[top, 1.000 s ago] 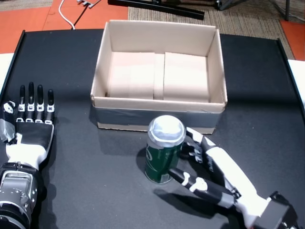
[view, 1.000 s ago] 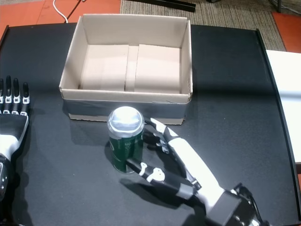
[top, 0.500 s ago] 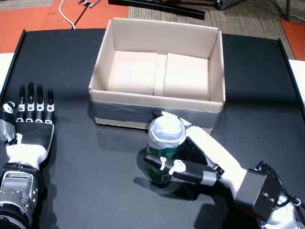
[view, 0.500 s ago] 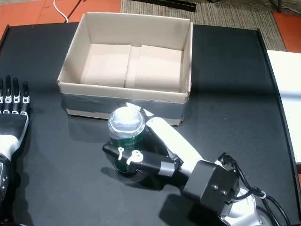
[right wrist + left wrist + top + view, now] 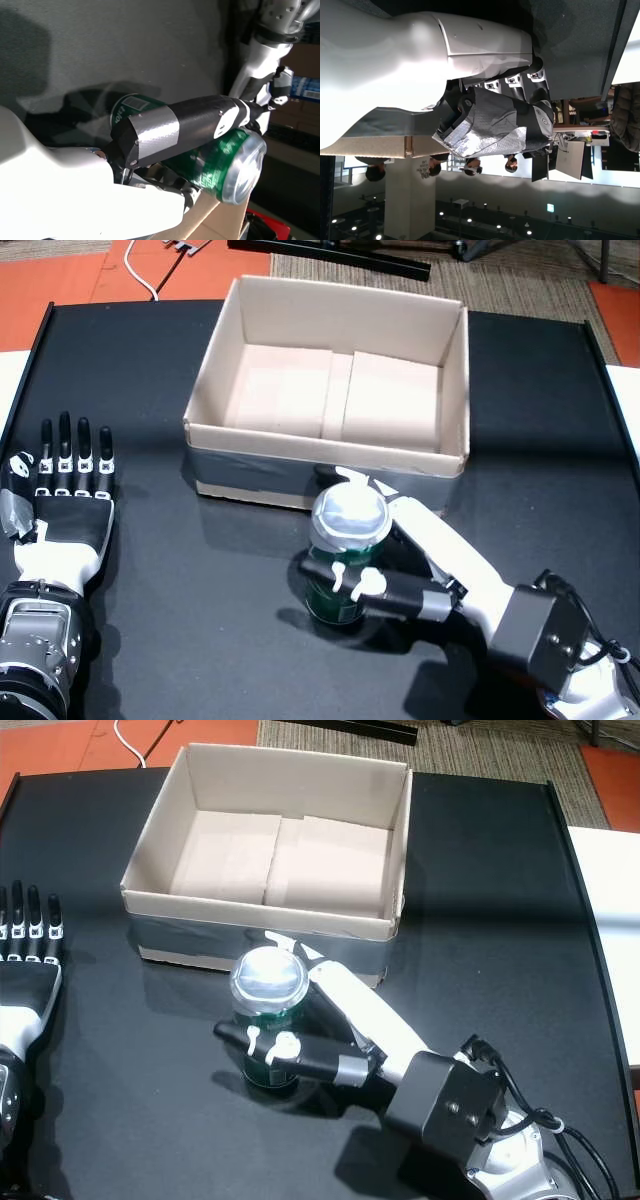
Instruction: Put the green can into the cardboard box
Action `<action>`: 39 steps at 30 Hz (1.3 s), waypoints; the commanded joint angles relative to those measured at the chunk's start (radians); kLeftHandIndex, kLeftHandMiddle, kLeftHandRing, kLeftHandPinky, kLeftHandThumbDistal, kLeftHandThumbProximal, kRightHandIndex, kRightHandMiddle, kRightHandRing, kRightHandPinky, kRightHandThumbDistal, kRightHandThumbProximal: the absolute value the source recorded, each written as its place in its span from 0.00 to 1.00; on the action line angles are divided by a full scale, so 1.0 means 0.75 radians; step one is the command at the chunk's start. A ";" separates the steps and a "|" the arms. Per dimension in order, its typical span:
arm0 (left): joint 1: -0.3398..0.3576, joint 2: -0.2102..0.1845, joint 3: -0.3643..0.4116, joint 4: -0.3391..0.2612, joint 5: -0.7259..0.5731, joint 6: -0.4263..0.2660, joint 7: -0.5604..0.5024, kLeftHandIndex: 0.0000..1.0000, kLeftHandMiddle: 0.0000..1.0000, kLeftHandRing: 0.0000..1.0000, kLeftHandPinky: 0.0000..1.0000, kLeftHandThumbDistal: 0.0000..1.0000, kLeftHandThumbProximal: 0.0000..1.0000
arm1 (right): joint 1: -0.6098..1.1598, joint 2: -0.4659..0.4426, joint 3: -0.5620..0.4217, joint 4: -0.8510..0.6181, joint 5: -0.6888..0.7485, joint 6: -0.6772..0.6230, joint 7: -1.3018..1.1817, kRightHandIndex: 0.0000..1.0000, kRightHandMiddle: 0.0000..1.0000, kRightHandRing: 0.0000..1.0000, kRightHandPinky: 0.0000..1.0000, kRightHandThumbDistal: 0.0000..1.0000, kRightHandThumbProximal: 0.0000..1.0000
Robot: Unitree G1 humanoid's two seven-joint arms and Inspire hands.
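The green can [image 5: 348,521] with its silver top stands upright on the black table [image 5: 150,390], just in front of the cardboard box [image 5: 320,448], which is open and has nothing in it. My right hand [image 5: 432,552] is around the can: the thumb [image 5: 372,587] crosses its front and the fingers wrap round the back. Both head views show this, with can [image 5: 268,982], hand [image 5: 352,1018] and box [image 5: 258,918]. In the right wrist view the thumb [image 5: 190,125] lies across the can [image 5: 222,157]. My left hand [image 5: 65,502] lies flat and open at the table's left.
The table's raised edge [image 5: 600,360] runs down the right side, with a white surface [image 5: 605,920] beyond it. Orange floor and a white cable [image 5: 140,275] lie behind the table. The left wrist view shows the left hand [image 5: 490,117] and the room, with people in the distance.
One second ago my right hand was open beside the can; its thumb and fingers have since moved around it. The box has turned slightly. The left hand has not moved.
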 commanded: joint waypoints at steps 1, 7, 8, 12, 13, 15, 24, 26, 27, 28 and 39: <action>0.052 -0.017 -0.008 0.026 0.018 -0.007 0.041 0.52 0.54 0.64 0.78 0.00 0.50 | -0.009 0.007 -0.029 0.012 0.038 0.018 0.060 0.68 0.65 0.63 0.67 0.94 0.71; 0.041 -0.024 0.005 0.026 0.004 -0.010 0.053 0.52 0.55 0.66 0.78 0.00 0.51 | -0.017 -0.008 -0.047 0.013 0.036 -0.027 0.051 0.37 0.36 0.37 0.41 0.16 0.66; 0.041 -0.024 0.008 0.026 0.002 -0.009 0.052 0.52 0.55 0.66 0.79 0.00 0.51 | -0.019 -0.010 -0.048 0.014 0.032 -0.037 0.039 0.31 0.29 0.33 0.38 0.06 0.65; 0.038 -0.025 0.012 0.026 -0.001 -0.010 0.059 0.53 0.56 0.68 0.80 0.00 0.51 | -0.029 -0.011 -0.046 0.015 0.023 -0.044 0.015 0.28 0.24 0.23 0.27 0.00 0.31; 0.037 -0.026 0.013 0.026 -0.001 -0.010 0.059 0.52 0.55 0.67 0.78 0.00 0.51 | -0.028 -0.007 -0.049 0.016 0.028 -0.047 0.015 0.27 0.22 0.21 0.24 0.00 0.39; 0.036 -0.026 0.016 0.025 -0.004 -0.009 0.060 0.53 0.56 0.66 0.77 0.00 0.50 | -0.025 0.003 -0.064 0.018 0.050 -0.045 0.036 0.25 0.20 0.18 0.21 0.00 0.57; 0.037 -0.027 0.007 0.026 0.007 -0.020 0.069 0.51 0.55 0.64 0.75 0.00 0.51 | -0.038 -0.024 0.010 -0.014 -0.100 -0.134 -0.073 0.00 0.00 0.00 0.08 0.00 0.84; 0.039 -0.030 0.008 0.026 0.007 -0.021 0.062 0.50 0.55 0.63 0.74 0.00 0.52 | -0.060 -0.038 0.045 -0.044 -0.169 -0.211 -0.174 0.00 0.00 0.00 0.09 0.00 0.67; 0.039 -0.030 0.008 0.027 0.007 -0.019 0.060 0.50 0.54 0.63 0.74 0.00 0.52 | -0.078 -0.045 0.055 -0.063 -0.190 -0.247 -0.207 0.00 0.00 0.01 0.10 0.03 0.72; 0.039 -0.030 0.007 0.027 0.007 -0.017 0.059 0.50 0.54 0.63 0.74 0.00 0.52 | -0.096 -0.053 0.064 -0.083 -0.214 -0.279 -0.245 0.00 0.00 0.01 0.10 0.12 0.83; 0.031 -0.035 -0.005 0.029 0.017 -0.019 0.069 0.53 0.56 0.66 0.73 0.00 0.52 | -0.384 -0.120 0.083 -0.296 -0.530 -0.510 -0.873 0.00 0.00 0.02 0.04 0.21 0.91</action>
